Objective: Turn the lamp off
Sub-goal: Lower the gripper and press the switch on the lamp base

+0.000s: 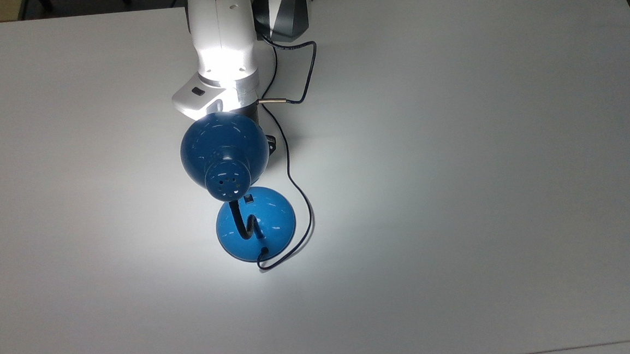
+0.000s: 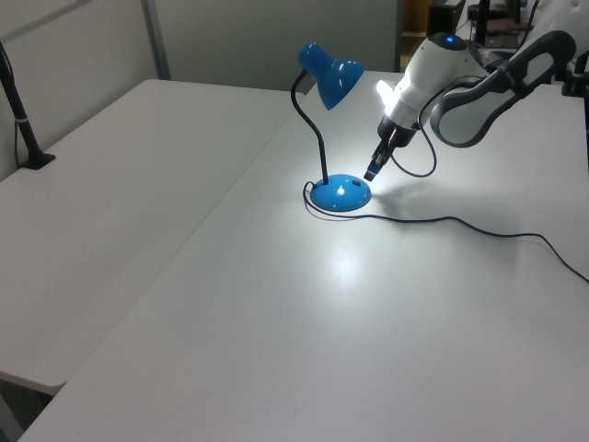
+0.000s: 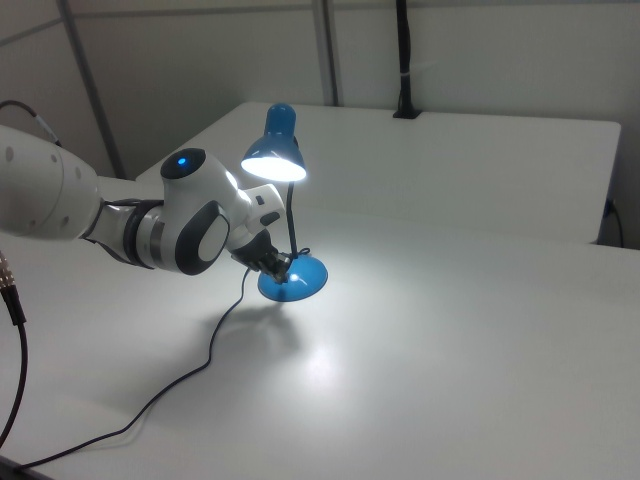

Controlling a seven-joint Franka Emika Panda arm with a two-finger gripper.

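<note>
Lamp (image 2: 333, 138) stands near the middle of the white table (image 1: 458, 190), lit; bright pool on the tabletop beneath the shade (image 1: 225, 152). Domed blue base (image 2: 340, 192) carries a small switch (image 1: 248, 198) on the side facing the arm, seen in the top view under the shade's edge. Black neck (image 2: 317, 138) rises from the far side of the base.

Gripper (image 2: 372, 171) hangs tilted, tips just beside the base rim on the left view's right, above the table. Fingers look drawn close together with nothing between them.

Step in hand, as judged: press the switch. Tips should come in low over the dome, under the shade, and push down squarely on the switch; a glancing push could slide the light base instead of toggling it.

Cord (image 2: 460, 223) runs from the base across the table toward the left view's right, passing below the arm (image 2: 460, 83); risk of snagging. The shade overhangs the approach. A black post (image 2: 20, 115) stands well apart at the table's far edge.
</note>
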